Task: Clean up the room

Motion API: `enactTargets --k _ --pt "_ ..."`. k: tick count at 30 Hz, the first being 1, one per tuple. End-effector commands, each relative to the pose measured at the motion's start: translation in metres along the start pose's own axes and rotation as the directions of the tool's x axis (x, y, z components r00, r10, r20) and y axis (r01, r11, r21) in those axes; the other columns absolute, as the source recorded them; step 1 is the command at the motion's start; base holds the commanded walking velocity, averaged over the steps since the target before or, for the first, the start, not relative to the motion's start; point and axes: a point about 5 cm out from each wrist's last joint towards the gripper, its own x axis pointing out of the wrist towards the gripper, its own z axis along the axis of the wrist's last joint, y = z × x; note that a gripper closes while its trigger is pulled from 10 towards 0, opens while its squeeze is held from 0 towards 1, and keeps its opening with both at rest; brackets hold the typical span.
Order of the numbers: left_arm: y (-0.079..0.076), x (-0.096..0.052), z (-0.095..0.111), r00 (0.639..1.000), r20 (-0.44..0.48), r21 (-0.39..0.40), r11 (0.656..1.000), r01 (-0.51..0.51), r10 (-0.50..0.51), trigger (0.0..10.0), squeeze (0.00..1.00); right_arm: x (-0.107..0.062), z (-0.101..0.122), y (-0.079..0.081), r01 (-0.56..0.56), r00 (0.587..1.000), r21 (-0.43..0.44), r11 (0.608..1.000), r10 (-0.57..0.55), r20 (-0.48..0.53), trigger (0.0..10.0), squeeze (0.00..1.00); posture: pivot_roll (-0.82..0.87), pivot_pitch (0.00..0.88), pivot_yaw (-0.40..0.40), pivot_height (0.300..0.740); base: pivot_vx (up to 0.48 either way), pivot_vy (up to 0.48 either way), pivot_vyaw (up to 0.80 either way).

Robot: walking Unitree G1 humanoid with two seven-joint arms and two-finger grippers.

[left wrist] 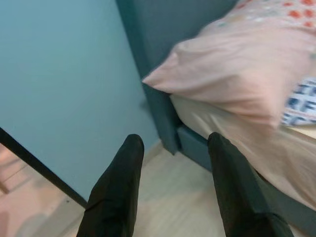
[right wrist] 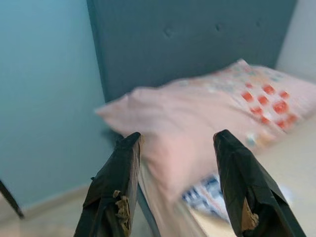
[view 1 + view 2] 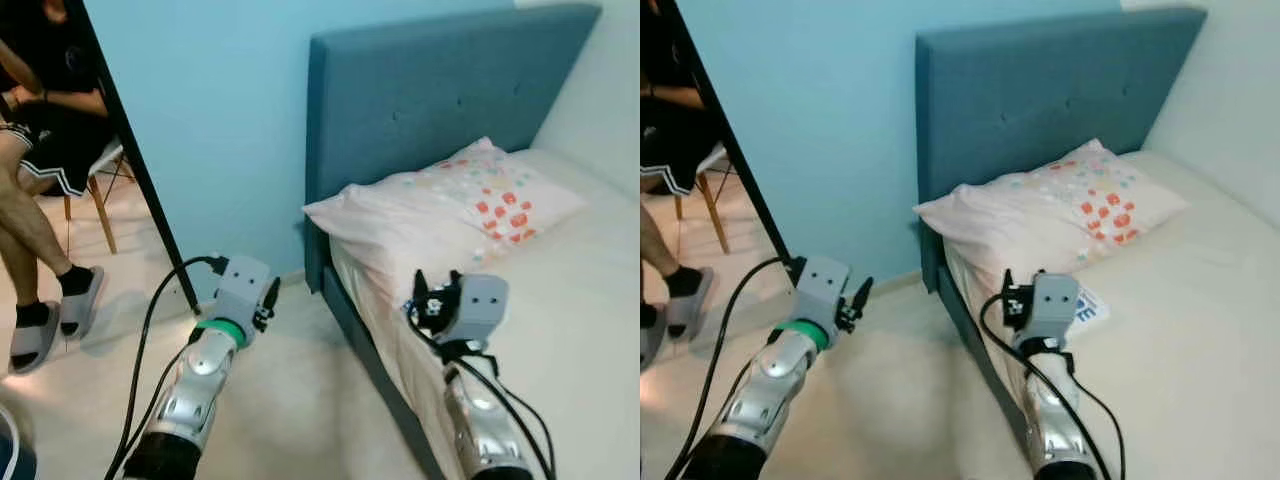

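A pink pillow [image 3: 450, 200] with red and orange squares lies at the head of a bed [image 3: 585, 300] with a cream sheet and a teal headboard [image 3: 440, 90]. A blue-and-white patterned flat item [image 3: 1092, 305] lies on the sheet, partly under the pillow's near edge. My left gripper [image 3: 268, 300] hovers open over the floor beside the bed, and nothing sits between its fingers [image 1: 118, 192]. My right gripper [image 3: 425, 295] is open and empty above the bed's near edge, pointing toward the pillow.
A person [image 3: 40, 140] sits on a wooden-legged chair [image 3: 100, 200] at the far left, wearing grey slippers [image 3: 78, 300]. A black frame [image 3: 140, 170] edges the light blue wall. Pale floor [image 3: 300, 400] runs between the frame and the bed.
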Motion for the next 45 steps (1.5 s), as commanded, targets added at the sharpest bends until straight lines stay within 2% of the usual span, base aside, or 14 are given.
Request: enactTargets --k 1,9,25,31,34,35,37,41,45 --pt "0.006 -0.002 -0.004 1.0 -0.017 0.017 1.0 0.001 -0.001 10.0 0.0 -0.001 -0.005 0.007 -0.002 1.0 0.024 1.0 0.002 -0.009 10.0 0.0 0.05 0.037 0.069 0.737 -0.409 0.0 0.0" --pt "0.011 0.0 -0.002 1.0 -0.012 0.031 1.0 0.001 -0.001 10.0 0.0 0.0 -0.007 0.01 0.0 1.0 0.031 1.0 0.0 -0.012 10.0 0.0 0.05 0.036 0.075 0.737 -0.405 0.0 0.0" --pt "0.006 0.002 -0.002 1.0 -0.009 0.025 1.0 0.011 -0.011 10.0 0.0 0.002 -0.008 0.003 0.004 1.0 0.0 1.0 -0.004 -0.011 10.0 0.0 0.04 0.037 0.067 0.737 -0.359 0.0 0.0" --pt "0.003 0.001 -0.004 1.0 -0.015 0.013 1.0 0.003 -0.003 10.0 0.0 0.002 -0.008 0.002 -0.008 1.0 -0.009 1.0 0.007 -0.017 10.0 0.0 0.03 0.037 0.051 0.737 0.0 0.0 -0.16" --pt "0.002 0.001 -0.007 0.999 -0.039 -0.013 1.0 0.004 -0.004 10.0 0.0 0.002 -0.009 0.001 -0.004 1.0 -0.004 1.0 0.004 -0.021 10.0 0.0 0.03 0.037 0.051 0.737 0.0 0.0 -0.8" --pt "0.001 0.001 -0.011 0.998 -0.068 -0.054 0.999 0.003 -0.007 10.0 0.0 0.003 -0.008 -0.001 0.0 1.0 -0.002 1.0 0.0 -0.021 10.0 0.0 0.03 0.037 0.048 0.737 0.0 0.0 -0.8" --pt "0.002 0.001 -0.013 0.996 -0.087 -0.075 0.997 -0.001 -0.006 10.0 0.0 0.003 -0.008 -0.001 0.001 1.0 -0.003 1.0 -0.001 -0.022 10.0 0.0 0.03 0.037 0.048 0.737 0.0 0.0 -0.8" --pt "0.002 0.001 -0.016 0.994 -0.105 -0.09 0.996 -0.006 -0.003 10.0 0.0 0.003 -0.009 -0.002 0.002 1.0 -0.003 1.0 -0.002 -0.023 10.0 0.0 0.03 0.037 0.047 0.737 0.0 0.0 -0.8" --pt "0.008 -0.003 -0.032 0.985 -0.174 -0.105 0.994 -0.034 0.015 10.0 0.0 -0.001 -0.015 -0.005 0.009 0.999 -0.006 1.0 -0.009 -0.051 10.0 0.0 0.02 0.038 0.045 0.737 0.0 0.0 -0.8"
